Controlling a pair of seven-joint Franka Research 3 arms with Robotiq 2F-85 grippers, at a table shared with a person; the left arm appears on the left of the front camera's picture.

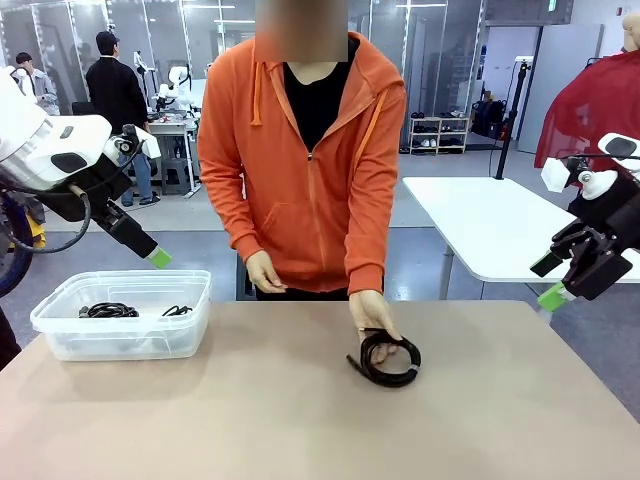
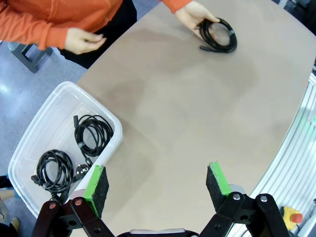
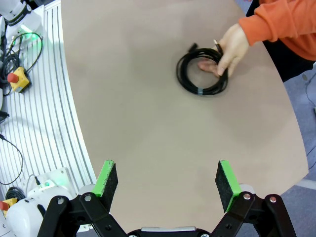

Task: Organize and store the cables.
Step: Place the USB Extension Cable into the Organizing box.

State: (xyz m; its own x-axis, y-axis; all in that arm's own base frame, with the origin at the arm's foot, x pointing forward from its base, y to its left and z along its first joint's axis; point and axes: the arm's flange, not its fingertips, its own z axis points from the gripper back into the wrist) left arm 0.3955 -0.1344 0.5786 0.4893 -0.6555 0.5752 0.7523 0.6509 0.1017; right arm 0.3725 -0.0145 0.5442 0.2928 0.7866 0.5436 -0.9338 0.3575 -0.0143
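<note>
Front view, bench note. A person stood across the table (image 1: 300, 430) with one hand (image 1: 372, 316) holding the loose cable (image 1: 392, 360), a black coil tilted over the tabletop well to the right of the bin (image 1: 110, 342). That hand was partly closed, its fingers curled over the coil's far rim and pinching a few turns. Whether it was setting the coil down or lifting it could not be told. The other hand (image 1: 265, 273) hung half-curled and empty, beyond the bin's right end.

Two stored cables (image 2: 93, 132) lay side by side inside the bin, each a separate coil.

The left gripper (image 2: 157, 181) hovered just beside the bin, over its table-side edge, jaws spread wide with nothing between the pads. The right gripper (image 3: 168, 180) hung well apart from the bin, out past the loose cable, jaws equally wide and empty.

Judgement: the step in hand looked like the person laying out the next coil for pickup, with two cables in the bin and this one left to store.

Next move, as judged: wait for the hand to clear the coil. Then bring one gripper down across the coil's rim, catching several turns together so the bundle does not spring apart. Carry it over the bin and let go above the free floor at one end.
</note>
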